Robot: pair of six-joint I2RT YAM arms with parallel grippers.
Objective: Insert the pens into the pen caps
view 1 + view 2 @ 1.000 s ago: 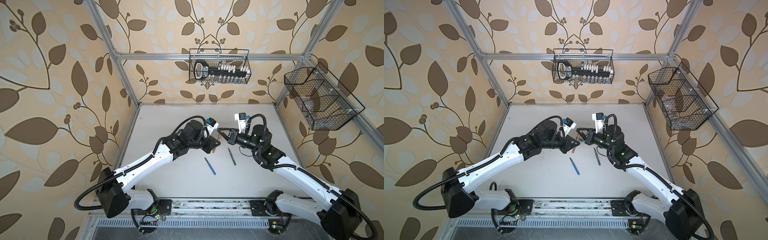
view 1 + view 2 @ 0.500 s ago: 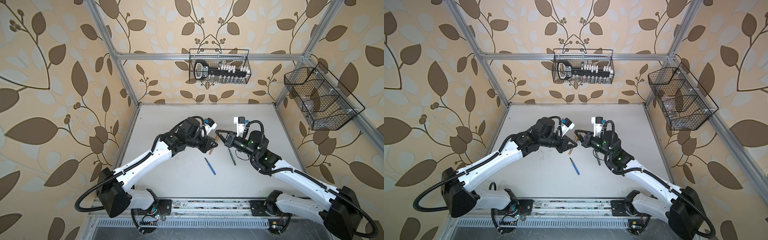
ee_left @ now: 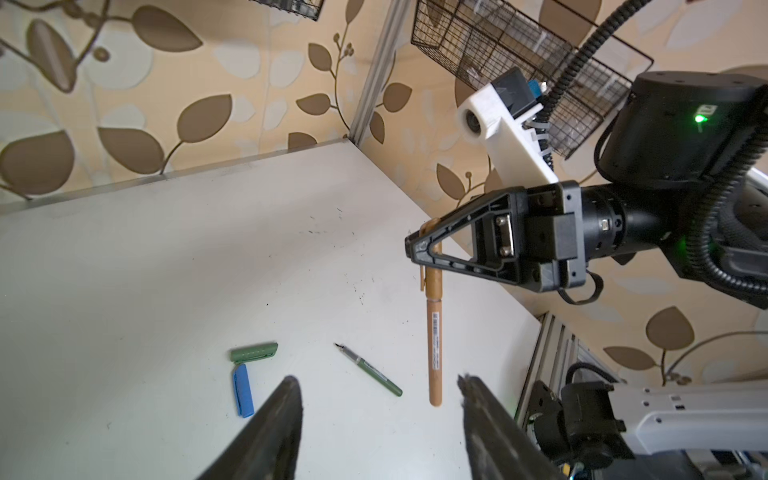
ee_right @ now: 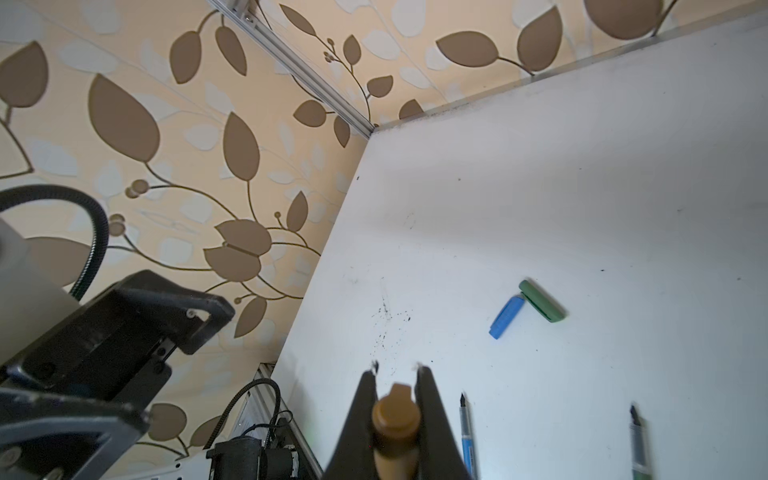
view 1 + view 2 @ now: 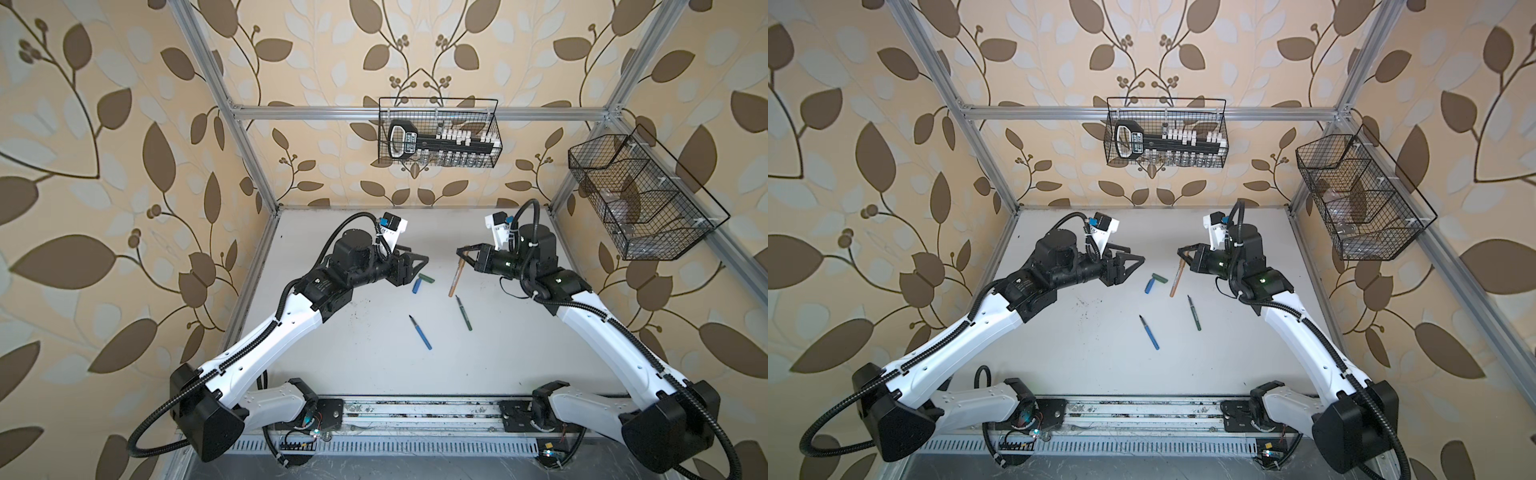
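My right gripper (image 5: 460,252) (image 4: 397,368) is shut on the orange-brown pen cap (image 3: 432,282) (image 4: 395,413). The orange-brown pen (image 5: 455,277) (image 3: 434,340) sits in that cap and hangs down above the table. My left gripper (image 5: 422,262) (image 3: 377,380) is open and empty, a short way left of the pen. The blue cap (image 5: 417,285) (image 3: 242,388) and green cap (image 5: 427,279) (image 3: 253,352) lie touching, just below it. The blue pen (image 5: 420,331) and green pen (image 5: 464,312) lie uncapped nearer the front.
The white table (image 5: 357,365) is walled by patterned panels and an aluminium frame (image 5: 415,112). A wire basket (image 5: 438,137) hangs on the back wall. A second wire basket (image 5: 640,199) hangs on the right wall. Ink specks mark the table left of the caps.
My left gripper has opened, let go of the orange-brown pen and drawn back left. My right gripper has drawn back right with cap and pen together.
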